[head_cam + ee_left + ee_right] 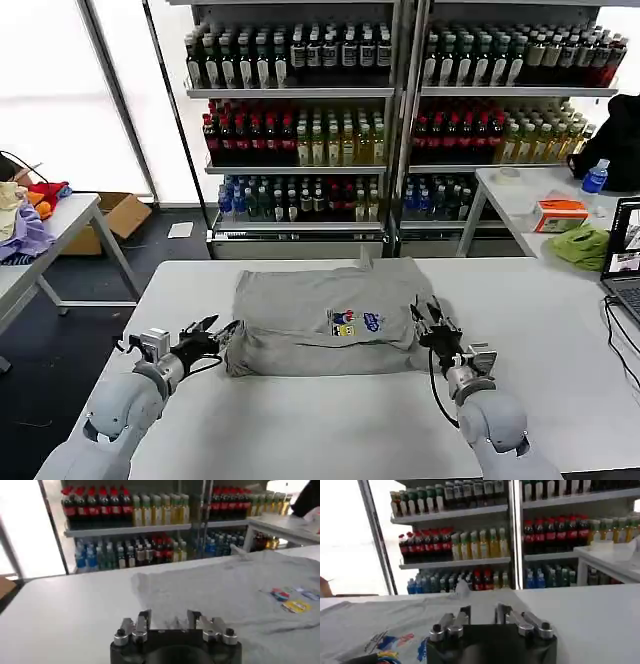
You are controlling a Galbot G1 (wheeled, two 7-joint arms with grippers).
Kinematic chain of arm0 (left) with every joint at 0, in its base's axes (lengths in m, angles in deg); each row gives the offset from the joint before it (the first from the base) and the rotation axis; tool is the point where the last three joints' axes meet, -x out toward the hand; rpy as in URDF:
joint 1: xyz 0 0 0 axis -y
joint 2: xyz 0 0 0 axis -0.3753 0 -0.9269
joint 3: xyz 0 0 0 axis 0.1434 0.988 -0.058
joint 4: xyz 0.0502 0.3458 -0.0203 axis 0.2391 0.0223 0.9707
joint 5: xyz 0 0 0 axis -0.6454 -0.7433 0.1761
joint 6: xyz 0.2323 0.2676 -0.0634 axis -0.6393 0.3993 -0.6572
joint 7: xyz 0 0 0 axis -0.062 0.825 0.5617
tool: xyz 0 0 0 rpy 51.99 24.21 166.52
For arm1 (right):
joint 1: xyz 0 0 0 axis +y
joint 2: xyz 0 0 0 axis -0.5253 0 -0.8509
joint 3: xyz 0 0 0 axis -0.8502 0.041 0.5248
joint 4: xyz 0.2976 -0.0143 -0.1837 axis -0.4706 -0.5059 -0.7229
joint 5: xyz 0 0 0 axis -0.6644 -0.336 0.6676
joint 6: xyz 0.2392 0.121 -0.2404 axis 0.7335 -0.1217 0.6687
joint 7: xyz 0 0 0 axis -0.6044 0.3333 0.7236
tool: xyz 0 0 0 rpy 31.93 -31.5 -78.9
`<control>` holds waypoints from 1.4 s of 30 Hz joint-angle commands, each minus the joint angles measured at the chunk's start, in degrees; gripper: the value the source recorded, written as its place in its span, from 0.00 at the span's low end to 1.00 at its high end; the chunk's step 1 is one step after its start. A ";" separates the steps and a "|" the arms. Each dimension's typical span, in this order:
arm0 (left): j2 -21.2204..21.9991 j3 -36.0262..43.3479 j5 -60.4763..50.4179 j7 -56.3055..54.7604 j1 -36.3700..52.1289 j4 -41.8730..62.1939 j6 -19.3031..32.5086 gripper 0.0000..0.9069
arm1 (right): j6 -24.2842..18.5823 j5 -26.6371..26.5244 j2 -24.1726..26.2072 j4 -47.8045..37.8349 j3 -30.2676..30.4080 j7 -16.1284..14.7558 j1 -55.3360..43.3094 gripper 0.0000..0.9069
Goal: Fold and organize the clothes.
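**Twin grippers poised at the edges of a half-folded shirt**

A light grey shirt (325,315) lies partly folded near the middle of a white table (300,420), its small multicoloured chest print (355,322) facing up. The left gripper (207,331) sits at the shirt's left edge and the right gripper (430,318) at its right edge; both wrist views show the fingers parted, with no cloth between them. Behind, shelves of bottled drinks (300,140) line the wall.

The likely trouble lies in the pick-up. If either gripper closes on the top layer alone, the fold could peel apart; too deep a bite could drag the whole bundle across the table. Uneven lifting between the arms would probably skew the crease. The left gripper, set at the very hem, could also miss the fabric altogether.
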State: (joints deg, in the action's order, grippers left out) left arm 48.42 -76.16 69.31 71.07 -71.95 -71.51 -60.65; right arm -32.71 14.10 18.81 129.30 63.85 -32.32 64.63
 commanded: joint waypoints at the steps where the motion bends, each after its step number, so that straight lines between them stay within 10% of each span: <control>1: 0.38 -3.11 -3.64 -1.15 -8.83 -7.65 1.01 1.00 | 1.95 -1.15 0.86 5.01 -3.25 0.62 3.77 1.00; 16: 4.78 0.19 -5.41 1.40 -13.96 -7.56 3.70 1.00 | 8.27 4.92 -2.30 10.70 -2.87 5.70 16.05 1.00; 17: 4.79 0.18 -5.28 1.36 -13.52 -7.22 3.60 0.98 | 8.33 4.86 -2.52 10.44 -2.72 5.81 15.55 0.91; 18: 4.72 0.23 -4.87 1.44 -13.31 -6.94 3.49 0.70 | 8.33 4.79 -2.68 10.08 -2.72 5.76 15.03 0.17; 19: 4.72 0.33 -4.48 1.46 -13.16 -6.80 3.18 0.54 | 8.28 4.73 -2.71 9.63 -2.58 5.86 14.71 0.01; 20: 4.82 0.41 -4.17 1.45 -13.05 -6.67 2.97 0.18 | 8.26 4.57 -2.73 9.20 -2.46 5.93 14.30 0.00; 22: 5.13 0.73 -3.84 1.61 -13.12 -6.14 2.81 0.09 | 8.83 4.16 -2.54 8.57 -2.09 6.48 13.99 0.00; 42: 4.93 -0.53 -1.64 6.89 -11.84 -1.41 4.94 0.01 | 8.51 -0.85 -1.48 6.14 -2.12 6.03 12.54 0.00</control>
State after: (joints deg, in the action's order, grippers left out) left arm 53.35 -76.58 67.33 76.19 -83.85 -74.27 -56.08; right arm -24.48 13.84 17.69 135.89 61.77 -26.53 77.27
